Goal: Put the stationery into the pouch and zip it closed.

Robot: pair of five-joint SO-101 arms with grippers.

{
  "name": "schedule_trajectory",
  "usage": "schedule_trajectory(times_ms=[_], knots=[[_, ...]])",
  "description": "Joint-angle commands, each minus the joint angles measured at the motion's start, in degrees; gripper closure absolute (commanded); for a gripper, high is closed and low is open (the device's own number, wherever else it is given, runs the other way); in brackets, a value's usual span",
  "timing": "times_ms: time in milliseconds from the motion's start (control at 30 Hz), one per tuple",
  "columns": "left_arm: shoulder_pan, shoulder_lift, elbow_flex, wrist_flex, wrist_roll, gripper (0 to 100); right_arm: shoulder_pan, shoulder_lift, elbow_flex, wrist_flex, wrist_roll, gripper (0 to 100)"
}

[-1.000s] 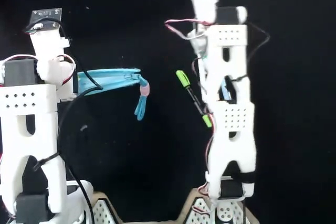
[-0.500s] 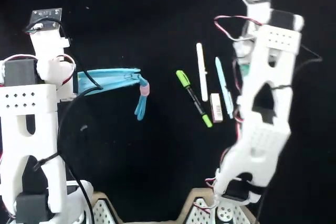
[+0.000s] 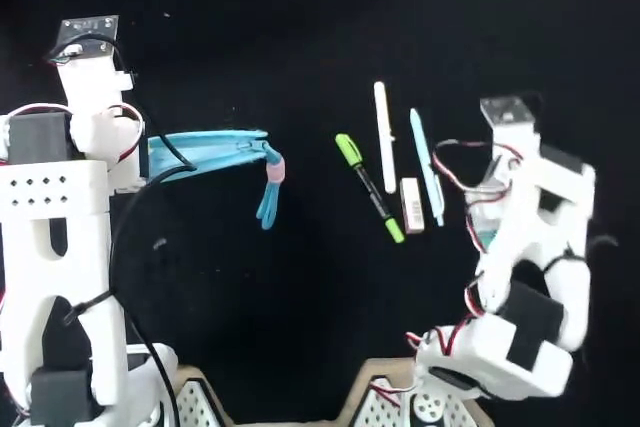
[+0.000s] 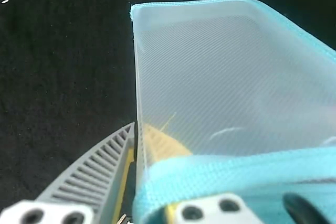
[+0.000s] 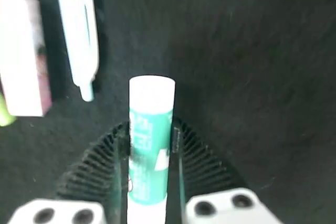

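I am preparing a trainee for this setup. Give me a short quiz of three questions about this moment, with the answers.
1. True or false: the right gripper holds a white-and-teal glue stick.
2. What does the left gripper clamp? A) a ruler B) the blue mesh pouch C) nothing
3. How many stationery items lie on the black table?
Key: 1 true. 2 B. 3 four: green highlighter, white pen, light-blue pen, white eraser.
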Motion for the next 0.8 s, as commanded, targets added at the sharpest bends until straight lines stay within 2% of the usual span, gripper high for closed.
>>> schedule_trajectory(times_ms=[0,100,233,367,500,667,767], knots=[[0.3,0.5,2.3,-0.4,0.7,97,5.5,-3.6,4.0,-2.1,4.0,98.5],[0.4,0.5,2.3,-0.4,0.7,97,7.8,-3.7,5.8,-1.8,7.2,98.6],[0.3,0.5,2.4,-0.4,0.7,97,10.6,-3.6,8.3,-1.9,7.9,98.2],[0.3,0.5,2.4,-0.4,0.7,97,12.8,-3.6,11.0,-2.0,10.6,90.1],[0.7,0.5,2.4,-0.4,0.7,97,12.5,-3.6,12.1,-1.6,14.3,87.2],[0.6,0.5,2.4,-0.4,0.7,97,10.2,-3.6,8.9,1.2,14.2,87.4],[0.4,0.5,2.4,-0.4,0.7,97,7.3,-3.6,6.4,3.4,11.4,87.2]])
